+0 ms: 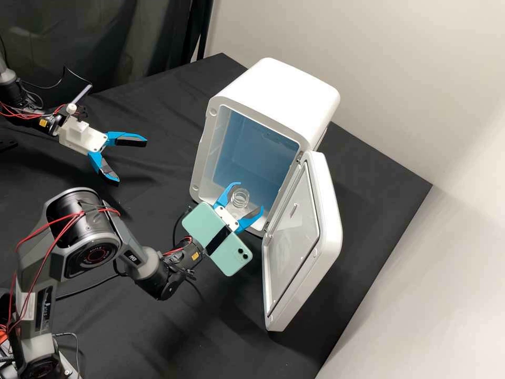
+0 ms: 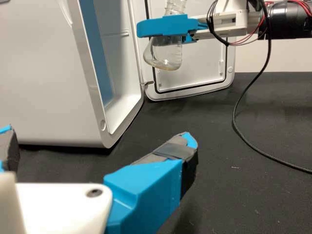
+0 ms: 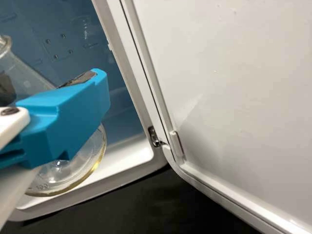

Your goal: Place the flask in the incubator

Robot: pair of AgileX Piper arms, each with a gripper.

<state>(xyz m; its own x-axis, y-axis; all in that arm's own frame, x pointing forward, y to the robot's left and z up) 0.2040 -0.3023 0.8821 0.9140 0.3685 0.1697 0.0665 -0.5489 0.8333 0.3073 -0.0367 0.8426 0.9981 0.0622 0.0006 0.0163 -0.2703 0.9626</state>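
The white incubator (image 1: pixel 284 95) stands on the black bench with its door (image 1: pixel 305 237) swung open to the right, showing a blue inside (image 1: pixel 252 147). My right gripper (image 1: pixel 239 204) is shut on the neck of a clear glass flask (image 1: pixel 240 197), holding it upright at the opening. In the left wrist view the flask (image 2: pixel 165 52) hangs clear of the bench beside the incubator's front rim (image 2: pixel 105 124). In the right wrist view its round base (image 3: pixel 68 168) hovers over the lower lip under a blue finger (image 3: pixel 63 117). My left gripper (image 1: pixel 128 159) is open over the bench, far left of the incubator.
A mint-green phone (image 1: pixel 218 239) rides on the right wrist. A black cable (image 2: pixel 243 122) trails across the bench below that arm. The open door (image 2: pixel 195 63) stands close on the flask's right. The bench's right edge (image 1: pixel 368 295) lies just beyond the door.
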